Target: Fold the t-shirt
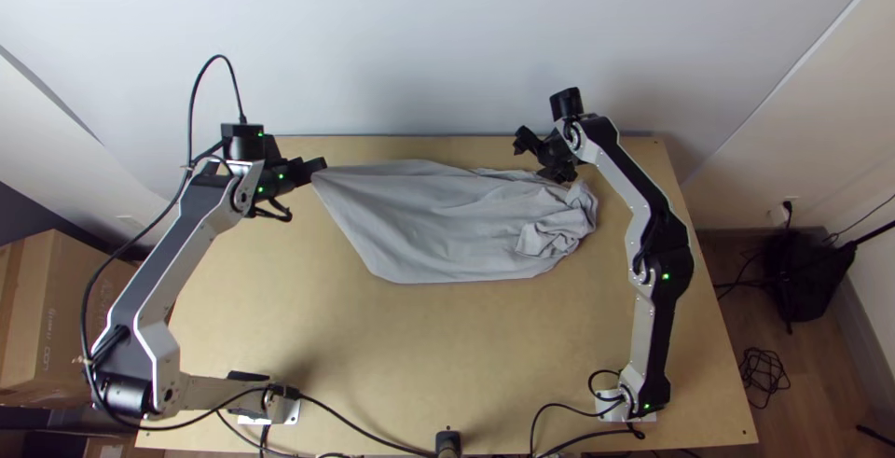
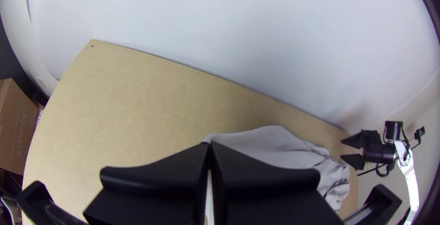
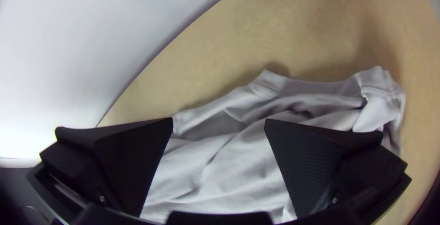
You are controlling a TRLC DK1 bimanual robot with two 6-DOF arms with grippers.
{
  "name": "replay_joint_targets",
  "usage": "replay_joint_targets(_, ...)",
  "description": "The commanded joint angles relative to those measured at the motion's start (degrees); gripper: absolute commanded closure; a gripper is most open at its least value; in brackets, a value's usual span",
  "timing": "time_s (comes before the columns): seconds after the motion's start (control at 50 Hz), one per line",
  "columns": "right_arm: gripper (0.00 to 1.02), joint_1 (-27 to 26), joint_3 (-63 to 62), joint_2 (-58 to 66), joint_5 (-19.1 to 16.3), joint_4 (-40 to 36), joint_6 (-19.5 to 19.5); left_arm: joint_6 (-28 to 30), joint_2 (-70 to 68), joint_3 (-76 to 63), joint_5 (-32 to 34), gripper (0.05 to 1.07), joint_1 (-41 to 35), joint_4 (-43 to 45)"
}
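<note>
Right gripper (image 3: 219, 120): flat black fingers spread wide above the rumpled end of a grey t-shirt (image 1: 438, 225), nothing visible between them; whether the lower finger touches fabric cannot be told.
Clock: read from overhead, twelve toward the wall (image 1: 419, 48).
Line to the cloth: from the spread fingers, the bunched end lies close by toward five and six o'clock, the smoother body toward eight. The opening faces roughly eight.
Long axis: the garment stretches nearly nine to three, smooth and tapering at nine, crumpled at three.
Left gripper (image 1: 320, 167): pressed together on the tapered corner at the garment's ten o'clock end, the fabric running from its tips in shallow creases.
Nearer hand: the right arm (image 1: 657, 262) has the shorter way to the rumpled end; the other corner is already pinched.
Next, by judgement: a small drop and close on the far edge near the bunching would give a hold at each end. Too deep a bite could gather several layers; folding appears barely begun.
Surface: a light wooden table (image 1: 373, 346), the garment lying across its twelve o'clock half.
Room: a cardboard box (image 1: 56, 299) stands off the table at nine, a black bag (image 1: 806, 271) on the floor at three, coiled cable (image 1: 764, 374) at four.
</note>
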Motion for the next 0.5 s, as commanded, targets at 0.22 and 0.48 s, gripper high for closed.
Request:
replay_joint_targets(0.22, 0.16, 0.9, 9.7, 11.1, -0.3, -4.1, 2.7, 0.7, -7.0, -4.7, 2.0, 1.05, 0.3, -0.6)
replay_joint_targets(0.48, 0.37, 1.5, 13.2, 16.4, -0.3, -5.5, 2.4, 0.5, -11.3, -5.2, 5.4, 1.05, 0.5, -2.4)
